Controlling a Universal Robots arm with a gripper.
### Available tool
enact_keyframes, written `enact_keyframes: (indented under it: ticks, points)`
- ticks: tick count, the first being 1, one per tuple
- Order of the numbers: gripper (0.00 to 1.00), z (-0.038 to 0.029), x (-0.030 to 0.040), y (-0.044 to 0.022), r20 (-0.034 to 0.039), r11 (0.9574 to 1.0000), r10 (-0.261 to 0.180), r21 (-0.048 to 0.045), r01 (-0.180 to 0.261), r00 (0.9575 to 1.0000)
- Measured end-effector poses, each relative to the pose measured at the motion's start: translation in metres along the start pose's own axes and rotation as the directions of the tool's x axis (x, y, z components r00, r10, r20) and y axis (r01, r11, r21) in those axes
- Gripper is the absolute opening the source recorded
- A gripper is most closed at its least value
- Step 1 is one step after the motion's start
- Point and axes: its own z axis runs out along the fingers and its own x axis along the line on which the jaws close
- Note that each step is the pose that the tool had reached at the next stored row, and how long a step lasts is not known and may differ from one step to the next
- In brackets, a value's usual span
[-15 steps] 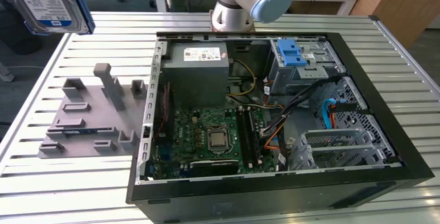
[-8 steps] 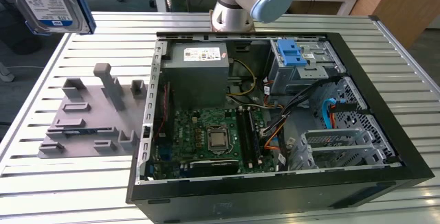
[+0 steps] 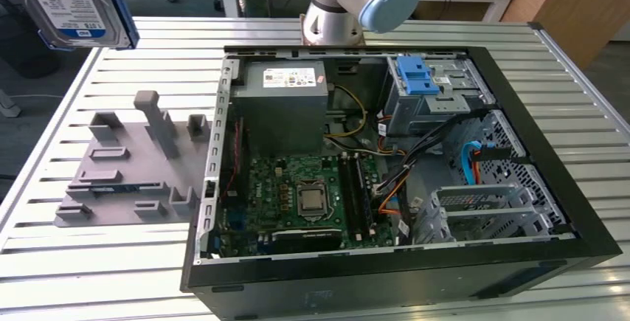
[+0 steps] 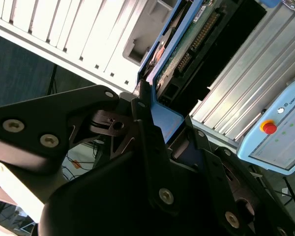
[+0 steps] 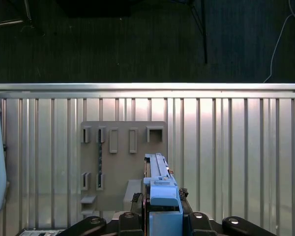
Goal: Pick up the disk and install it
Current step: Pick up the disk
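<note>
Pincer point(image 5: 160, 199) clenched on disk point(image 3: 74, 4), clamped edge-on across its thin body. Disk is aloft, well clear of bench point(image 3: 99, 277), over grey fixture point(image 3: 128, 188). Height likely gives clearance over the open case point(image 3: 394, 273) walls.

The disk point(image 3: 79, 4) is silver with a blue-and-white label and blue rails; the ribbed tabletop point(image 3: 99, 262) is pale grey, the claw point(image 5: 160, 197) black.

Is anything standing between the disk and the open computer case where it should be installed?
The disk is clamped in the end effector, above the grey holder plate. The computer case lies open on top, and nothing visible blocks the way in; only some cables run close to the drive cage.
</note>
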Motion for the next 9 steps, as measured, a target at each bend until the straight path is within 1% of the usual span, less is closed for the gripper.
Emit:
enact_keyframes:
  ticks: [9]
  points:
    - [0.36,0.0000,0.0000,-0.0022,0.0000,1.0000,0.000,-0.0001,0.000,1.0000]
